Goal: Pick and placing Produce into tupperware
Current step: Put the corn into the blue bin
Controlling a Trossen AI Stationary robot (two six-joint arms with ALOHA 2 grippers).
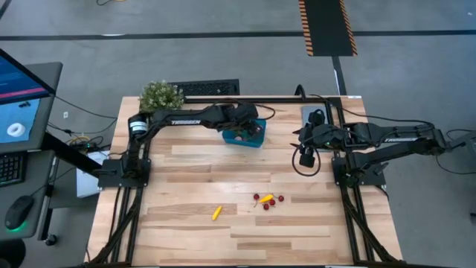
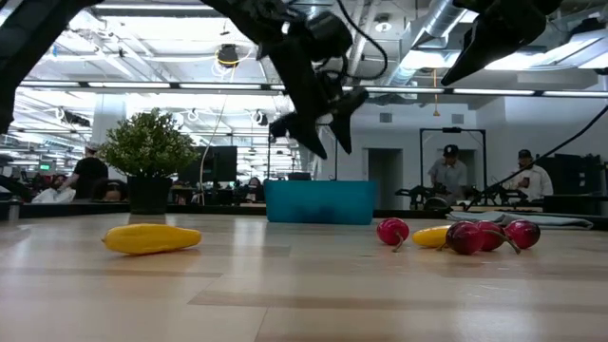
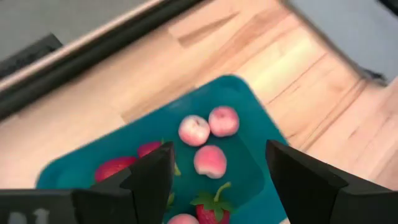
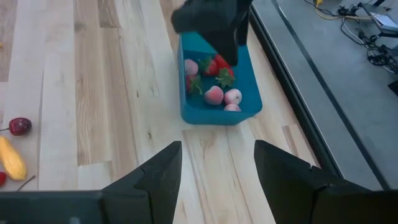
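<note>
Your left gripper [image 3: 214, 180] hangs right above the teal tupperware [image 1: 256, 139], which sits at the far side of the table [image 1: 186, 238] next to the little green plant [image 1: 161, 95]. Its fingers are spread apart and nothing is between them. It looks like that claw is up there because a piece was just let go into the box, but that is only a guess.

Look inside the tupperware from the left wrist view. You can count 3 pink peaches [image 3: 209, 160] in a bunch, plus a bit of a 4th pink one at the picture's edge. There are about 3 red strawberries [image 3: 211, 211] with green tops. Some may hide under the fingers, so the count may be low.

More produce is waiting on the bare wood near the front. 1 yellow banana-like piece [image 1: 216, 213] lies alone. A small group lies to one side of it: 1 more yellow piece [image 1: 266, 199] with about 4 dark red cherries [image 1: 281, 199] touching or close beside it. They lie well apart from the box, so each one needs its own trip.

Your right gripper [image 4: 216, 163] waits over the right side of the table, pointed toward the box. Its fingers are spread and empty too.
</note>
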